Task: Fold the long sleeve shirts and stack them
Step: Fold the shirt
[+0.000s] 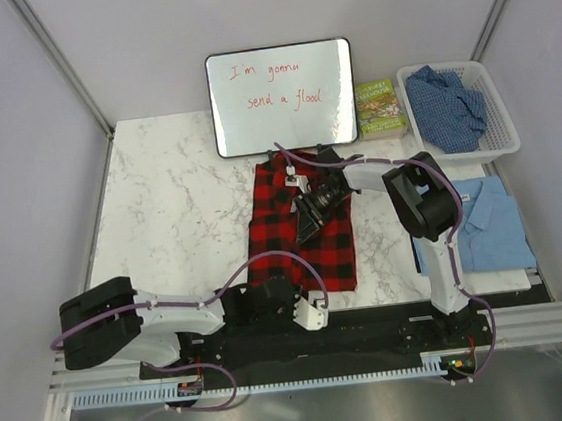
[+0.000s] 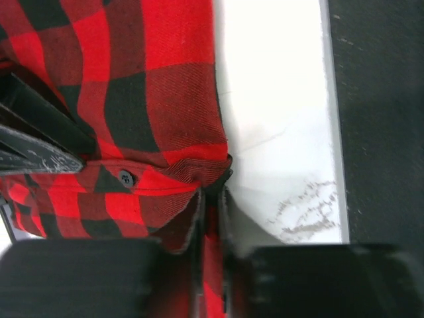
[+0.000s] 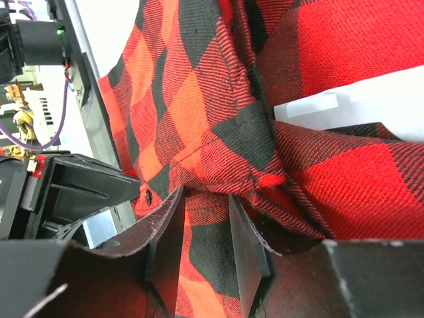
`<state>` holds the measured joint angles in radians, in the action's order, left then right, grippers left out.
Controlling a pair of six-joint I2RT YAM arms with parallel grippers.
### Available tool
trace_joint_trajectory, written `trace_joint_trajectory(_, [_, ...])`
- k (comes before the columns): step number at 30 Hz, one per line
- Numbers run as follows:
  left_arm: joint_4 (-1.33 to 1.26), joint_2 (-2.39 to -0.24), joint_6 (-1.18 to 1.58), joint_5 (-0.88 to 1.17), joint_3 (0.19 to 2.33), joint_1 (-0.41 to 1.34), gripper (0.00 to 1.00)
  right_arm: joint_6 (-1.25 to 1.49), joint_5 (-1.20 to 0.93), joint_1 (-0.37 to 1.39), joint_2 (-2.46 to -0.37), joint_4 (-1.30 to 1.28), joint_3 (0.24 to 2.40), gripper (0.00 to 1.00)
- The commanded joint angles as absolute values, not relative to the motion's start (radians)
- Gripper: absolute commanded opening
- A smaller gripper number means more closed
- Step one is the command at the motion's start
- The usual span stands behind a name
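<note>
The red-and-black checked flannel shirt (image 1: 298, 231) lies lengthwise in the middle of the table. My left gripper (image 1: 310, 311) sits at the shirt's near edge. In the left wrist view it (image 2: 212, 199) is shut on a thin edge of the flannel (image 2: 152, 86). My right gripper (image 1: 311, 212) lies on the shirt's upper middle. In the right wrist view its jaws (image 3: 207, 199) are nearly closed with a bunched fold of the flannel (image 3: 199, 99) between them. The light blue collared shirt (image 1: 483, 221) lies folded at the right. The darker blue speckled shirt (image 1: 448, 102) is crumpled in a basket.
A white basket (image 1: 500, 137) stands at the back right, with a green book (image 1: 380, 108) beside it. A whiteboard (image 1: 282, 97) with red writing stands at the back centre. Grey walls close in the table on both sides. A black rail (image 1: 374, 331) runs along the near edge.
</note>
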<state>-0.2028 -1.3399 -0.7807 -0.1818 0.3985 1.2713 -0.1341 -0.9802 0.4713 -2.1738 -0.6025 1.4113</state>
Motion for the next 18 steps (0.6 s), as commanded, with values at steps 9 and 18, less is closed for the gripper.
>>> trace_joint_trajectory(9, [0.475,-1.069,-0.533,0.045,0.687,1.407,0.02,-0.159,-0.976,0.552,-1.977,-0.615,1.279,0.55])
trace_joint_trajectory(18, [0.739,-1.106,-0.446,0.19,0.951,1.379,0.02,-0.294,-0.851,0.443,-2.011,-0.819,1.608,0.98])
